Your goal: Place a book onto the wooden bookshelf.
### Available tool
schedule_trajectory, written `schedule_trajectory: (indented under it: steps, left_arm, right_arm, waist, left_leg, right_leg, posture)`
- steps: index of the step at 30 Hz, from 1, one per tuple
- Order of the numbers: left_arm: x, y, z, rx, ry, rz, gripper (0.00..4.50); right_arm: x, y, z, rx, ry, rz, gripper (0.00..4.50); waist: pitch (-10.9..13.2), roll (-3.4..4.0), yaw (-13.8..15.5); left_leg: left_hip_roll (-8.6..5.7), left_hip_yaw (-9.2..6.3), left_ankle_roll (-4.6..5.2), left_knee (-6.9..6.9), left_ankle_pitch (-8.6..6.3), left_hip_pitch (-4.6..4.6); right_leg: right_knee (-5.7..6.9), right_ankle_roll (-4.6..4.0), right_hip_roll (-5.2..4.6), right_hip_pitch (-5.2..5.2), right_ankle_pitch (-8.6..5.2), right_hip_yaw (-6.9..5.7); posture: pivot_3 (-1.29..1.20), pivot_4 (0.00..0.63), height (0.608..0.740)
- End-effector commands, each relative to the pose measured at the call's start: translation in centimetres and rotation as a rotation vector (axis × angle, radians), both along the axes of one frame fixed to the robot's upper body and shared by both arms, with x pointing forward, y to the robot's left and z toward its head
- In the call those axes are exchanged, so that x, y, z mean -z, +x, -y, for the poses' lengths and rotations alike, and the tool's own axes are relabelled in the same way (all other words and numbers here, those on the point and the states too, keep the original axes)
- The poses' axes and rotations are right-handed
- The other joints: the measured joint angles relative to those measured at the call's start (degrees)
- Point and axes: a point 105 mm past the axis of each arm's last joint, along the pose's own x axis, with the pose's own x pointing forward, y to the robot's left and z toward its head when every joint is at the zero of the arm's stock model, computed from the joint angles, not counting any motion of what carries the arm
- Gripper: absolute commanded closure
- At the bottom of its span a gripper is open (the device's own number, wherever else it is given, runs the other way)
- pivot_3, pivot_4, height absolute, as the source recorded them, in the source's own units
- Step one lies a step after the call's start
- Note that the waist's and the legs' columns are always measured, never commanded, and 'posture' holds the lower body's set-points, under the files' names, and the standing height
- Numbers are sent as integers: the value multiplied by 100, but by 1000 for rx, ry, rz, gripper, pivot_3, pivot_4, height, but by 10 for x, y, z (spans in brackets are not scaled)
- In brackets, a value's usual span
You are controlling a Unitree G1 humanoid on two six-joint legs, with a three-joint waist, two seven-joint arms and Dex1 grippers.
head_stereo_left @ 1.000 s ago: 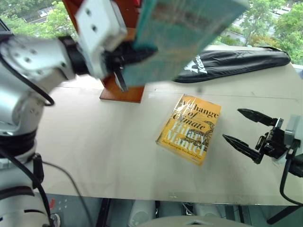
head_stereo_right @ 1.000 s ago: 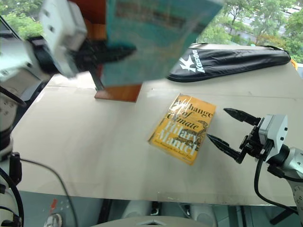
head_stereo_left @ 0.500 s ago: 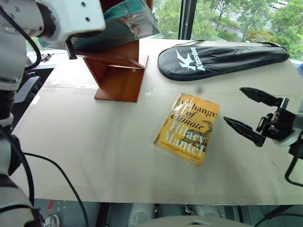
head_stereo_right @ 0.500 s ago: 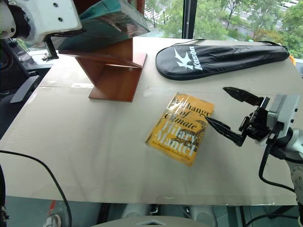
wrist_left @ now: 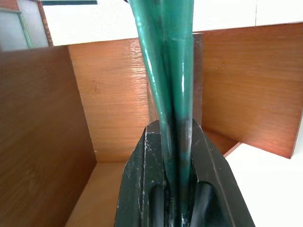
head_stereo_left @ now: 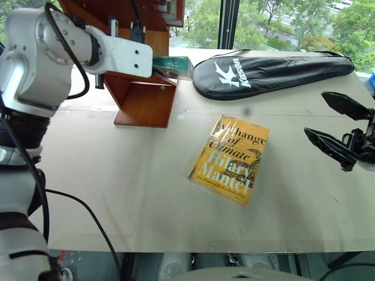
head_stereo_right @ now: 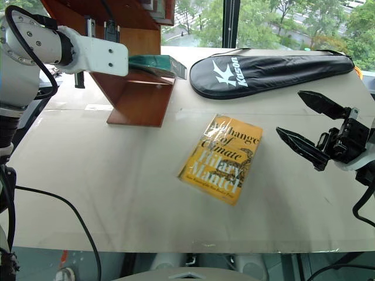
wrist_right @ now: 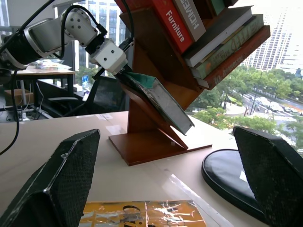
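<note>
The teal-green book [head_stereo_left: 174, 63] in glossy wrap is clamped between the fingers of my left gripper [head_stereo_left: 156, 66], which is shut on its near end. In the left wrist view the book [wrist_left: 165, 56] runs edge-on from the black fingers [wrist_left: 147, 161] into the wooden bookshelf [wrist_left: 42, 123]. From the right wrist view the book [wrist_right: 161, 101] lies along the shelf's slanted lower panel [wrist_right: 142, 111]. The reddish-brown bookshelf [head_stereo_left: 143, 99] stands at the table's far left. My right gripper [head_stereo_right: 307, 123] hovers open over the table's right side, holding nothing.
A yellow "A Change of Climate" book [head_stereo_left: 231, 158] lies flat mid-table. A black racket bag [head_stereo_left: 269, 67] lies along the far edge. Several books [wrist_right: 208, 33] fill the shelf's upper slanted compartment. A cable [head_stereo_left: 76, 205] hangs by my left arm.
My left arm has carried the teal book from high in front of the camera down into the shelf's lower opening, turning it flatter. My right gripper has risen a little, still open.
</note>
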Motion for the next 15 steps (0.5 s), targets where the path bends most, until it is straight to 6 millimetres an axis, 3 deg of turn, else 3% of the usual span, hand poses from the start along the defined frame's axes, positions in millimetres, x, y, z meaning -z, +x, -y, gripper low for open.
schedule_trajectory:
  steps: [1, 2, 5, 10, 13, 15]
  left_arm:
    - [-9, -15, -5, -31, -175, -58, 3674]
    - [-12, -19, -2, -15, -219, -57, 3595]
    - [-15, -56, 11, 63, -497, -183, 2246]
    - [-19, -99, 25, 174, -834, -326, 2246]
    - [0, -119, 54, 287, -993, -480, 2246]
    - [18, -120, 68, 303, -1033, -506, 2246]
  right_arm:
    - [-7, -4, -1, -24, 3, 29, 0]
    - [-7, -5, -1, -29, -2, 28, 0]
    - [-7, -4, -3, -36, -15, 24, 0]
    - [-4, -1, -1, -40, -22, 5, 0]
    - [-2, 2, 0, -49, -38, -9, 0]
    - [-3, 3, 2, -49, -39, -13, 0]
  waist:
    - [0, 0, -44]
    - [0, 0, -65]
    - [0, 0, -90]
    - [0, 0, -67]
    - [-1, 1, 3]
    - [-2, 0, 65]
  left_leg:
    - [0, 1, 0, 0, 0, 0]
    - [0, 3, 0, 0, 0, 0]
    - [2, 3, 0, 0, 0, -4]
    - [3, -9, -1, 5, 0, -8]
    - [-2, -19, -1, 10, 0, -3]
    - [-6, -23, 0, 22, 0, 5]
  right_leg:
    - [1, 0, 0, 0, 0, 0]
    - [2, 0, 0, -2, 0, 3]
    - [0, 0, -3, -4, 0, 3]
    - [1, 1, -13, -2, -1, -9]
    - [11, 1, -13, 3, -1, -17]
    - [29, 4, -18, 12, 1, -19]
  posture:
    - [0, 150, 740]
    - [0, 150, 740]
    - [0, 150, 740]
    - [0, 150, 740]
    - [0, 150, 740]
    - [0, 150, 740]
